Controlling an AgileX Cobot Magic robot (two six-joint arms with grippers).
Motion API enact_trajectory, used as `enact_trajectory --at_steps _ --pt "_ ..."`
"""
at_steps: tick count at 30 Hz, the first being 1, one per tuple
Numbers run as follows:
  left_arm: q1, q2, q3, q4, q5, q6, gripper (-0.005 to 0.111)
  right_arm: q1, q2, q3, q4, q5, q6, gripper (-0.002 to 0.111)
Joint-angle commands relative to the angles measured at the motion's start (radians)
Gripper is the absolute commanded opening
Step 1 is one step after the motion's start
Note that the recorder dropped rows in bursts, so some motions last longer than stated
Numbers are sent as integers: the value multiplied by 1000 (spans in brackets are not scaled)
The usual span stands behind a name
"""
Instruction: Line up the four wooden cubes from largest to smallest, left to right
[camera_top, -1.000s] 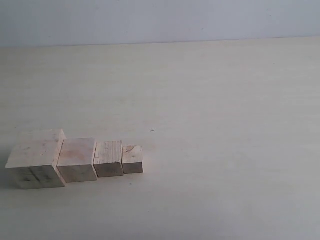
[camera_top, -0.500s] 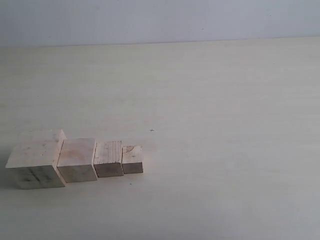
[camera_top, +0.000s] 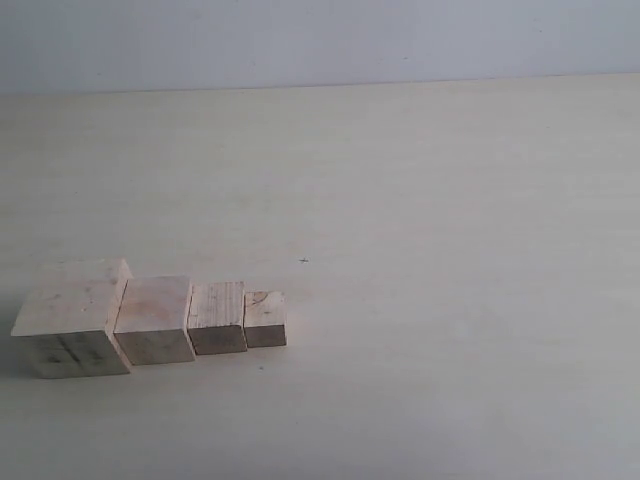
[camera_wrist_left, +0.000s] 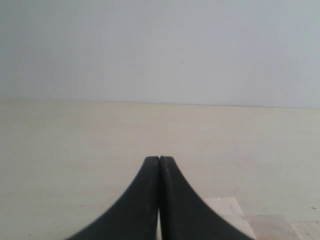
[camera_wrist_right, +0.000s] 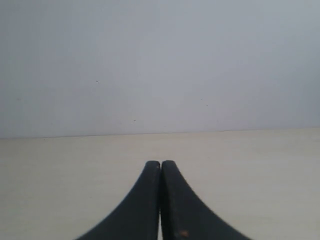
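Exterior view: we take the largest pale unpainted light-wood cube (camera_top: 70, 318) as landmark. It sits on the pale cream tabletop (camera_top: 430, 330), with dark smudges on its front face, and is turned slightly. Touching its right side is the second-largest pale wooden cube (camera_top: 154, 318). One further right of the largest cube is the third pale wooden cube (camera_top: 217, 317); we can't tell if it sits flush against its neighbour or has a hairline gap. Farthest right from the largest cube is the smallest pale wooden cube (camera_top: 265, 317), with a curved grain mark on top, just beside the third. This makes one row, with sizes stepping down going right from the largest cube and front faces roughly in line. A tiny dark speck (camera_top: 303, 261) lies on the table, well right of and behind the largest cube. A grey-white wall (camera_top: 320, 40) stands far behind it.

Left wrist view: on the black left gripper (camera_wrist_left: 159, 161) the jaws are pressed together, tips touching. Pale wood cube tops (camera_wrist_left: 225, 206) show just past the fingers; we can't tell which cubes.

Right wrist view: on the black right gripper (camera_wrist_right: 160, 163) the jaws are also together. Table and wall lie beyond.
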Motion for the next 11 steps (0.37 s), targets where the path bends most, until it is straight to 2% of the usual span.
enact_trajectory --at_steps 1,11 --pt "2 -6 -1 2 -8 0 0 -8 -6 4 1 -3 4 0" --pt "2 -6 -1 2 -8 0 0 -8 -6 4 -4 -3 6 0"
